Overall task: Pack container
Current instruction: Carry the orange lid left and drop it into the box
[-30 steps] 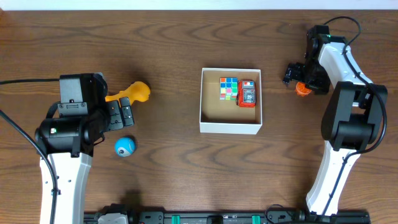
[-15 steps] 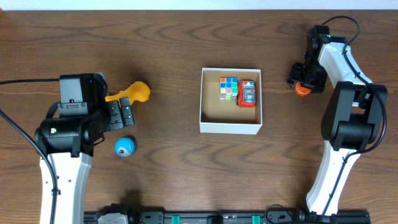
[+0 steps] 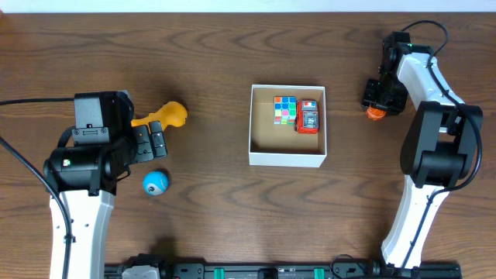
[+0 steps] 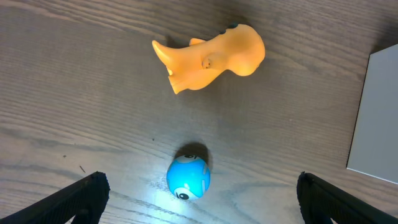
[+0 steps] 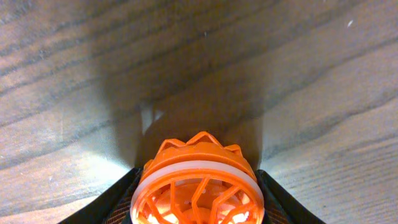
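Right pincer (image 5: 198,193) grips a round orange lattice toy (image 5: 198,168); left pincer (image 4: 202,194) spread wide, glossy blue ball (image 4: 188,179) near

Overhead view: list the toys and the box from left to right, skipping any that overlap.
yellow toy → container, holding the colourful cube then the red car → orange ball in the right claw. The blue ball shares the yellow toy's span, so it is left out.

Container (image 3: 287,151): white square box, open, upright, table centre.
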Available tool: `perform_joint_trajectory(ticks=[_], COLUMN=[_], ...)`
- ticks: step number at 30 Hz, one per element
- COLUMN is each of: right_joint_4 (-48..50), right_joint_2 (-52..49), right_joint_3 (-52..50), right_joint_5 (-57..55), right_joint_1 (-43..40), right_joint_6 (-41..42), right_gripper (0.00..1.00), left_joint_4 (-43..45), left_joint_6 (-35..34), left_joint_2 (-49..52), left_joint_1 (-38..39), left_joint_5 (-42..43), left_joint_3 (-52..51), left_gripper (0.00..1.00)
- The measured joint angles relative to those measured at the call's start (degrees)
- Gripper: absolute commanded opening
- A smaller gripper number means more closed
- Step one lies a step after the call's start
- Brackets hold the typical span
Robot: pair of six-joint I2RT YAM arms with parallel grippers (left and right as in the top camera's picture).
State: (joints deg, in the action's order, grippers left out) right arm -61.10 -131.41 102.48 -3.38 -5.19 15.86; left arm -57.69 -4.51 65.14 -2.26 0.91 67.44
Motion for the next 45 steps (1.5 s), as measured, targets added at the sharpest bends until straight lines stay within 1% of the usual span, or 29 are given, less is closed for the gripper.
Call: perform_joint_trajectory(ticks=[4, 7, 9, 14, 17, 21, 27, 35, 45], right_joint_4=[-0.55, -0.61, -0.96, -5.11, -9.25, -13.2, -9.6, -3.23, 0.5], right_joint_2=[1.4, 5.68, 10.62, 25.14, 29.79, 30.12, 29.66, 29.42, 29.31], right_joint_3=[-0.33, -0.7, -0.74, -0.33, 0.11, -0.22, -6.6, -18.43, -22.4], right_joint_5=[-0.02, -0.07, -0.15, -0.37, 0.0, 0.04, 0.48, 2.8, 3.63], right_joint_1=[0.24, 1.38, 3.08, 11.82, 18.43, 26.14, 32.54, 33.18, 33.18], right_joint_6=[-0.22, -1.36, -2.67, -5.73, -6.78, -7.43, -7.34, -7.13, -6.93], right_gripper=[0.33, 0.32, 0.31, 0.33, 0.34, 0.34, 0.35, 0.36, 0.37], left_joint_4=[0.0, 0.0, 0.0, 0.0, 0.0, 0.02, 0.02, 0.0, 0.0], left_joint_6=[-0.02, 0.0, -0.02, -0.02, -0.02, -0.02, -0.02, -0.02, 0.0], left_joint_2=[0.0, 0.0, 0.0, 0.0, 0.0, 0.0, 0.0, 0.0, 0.0], left_joint_1=[0.0, 0.0, 0.0, 0.0, 0.0, 0.0, 0.0, 0.0, 0.0], left_joint_5=[0.0, 0.0, 0.0, 0.0, 0.0, 0.0, 0.0, 0.0, 0.02], left_joint_3=[0.0, 0.0, 0.0, 0.0, 0.0, 0.0, 0.0, 0.0, 0.0], left_gripper=[0.98, 0.98, 0.98, 0.98, 0.98, 0.98, 0.98, 0.98, 0.98])
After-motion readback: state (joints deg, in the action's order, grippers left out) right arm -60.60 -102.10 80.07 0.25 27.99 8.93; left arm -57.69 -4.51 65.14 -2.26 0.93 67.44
